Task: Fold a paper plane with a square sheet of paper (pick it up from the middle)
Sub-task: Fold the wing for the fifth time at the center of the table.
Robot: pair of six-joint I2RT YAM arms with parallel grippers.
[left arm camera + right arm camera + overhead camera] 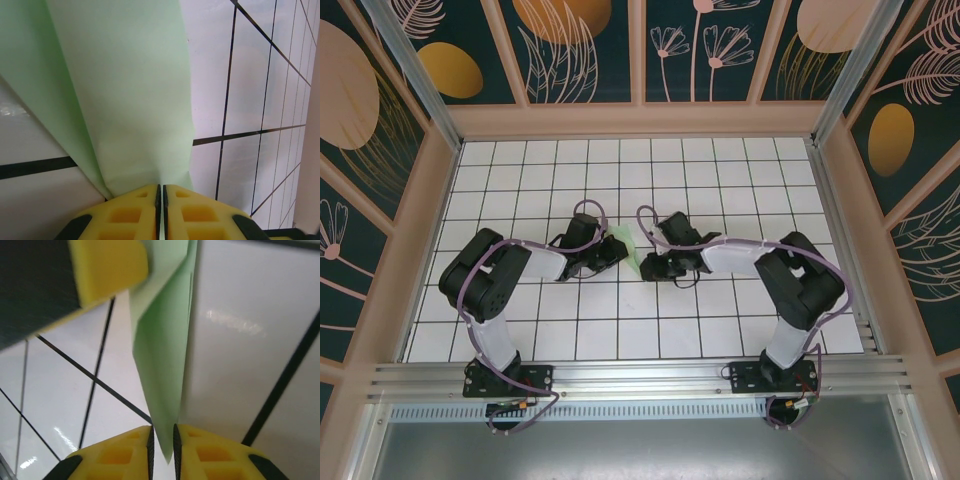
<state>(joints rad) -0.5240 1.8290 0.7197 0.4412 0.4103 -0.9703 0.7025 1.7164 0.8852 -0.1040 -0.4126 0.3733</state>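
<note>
Pinching folded green paper [125, 100] edge, left tool [160, 189] pressed together; right tool [162, 429] slightly parted around paper's tip

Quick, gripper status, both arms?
Left gripper: closed on the paper.
Right gripper: jaws slightly apart around the paper's tip; grip cannot be told.

White tiled surface [620, 340] w/ black grid lines, walled at far, left & right edges by tan wood-framed panels [640, 120]. Silver aluminium rail [640, 378] runs along near edge; left black arm base [507, 378] bolted on it nr left corner, right black arm base [770, 376] nr right corner. Pale mint-green folded paper sheet [628, 252] over surface centre; can't tell if touching tiles.
</note>
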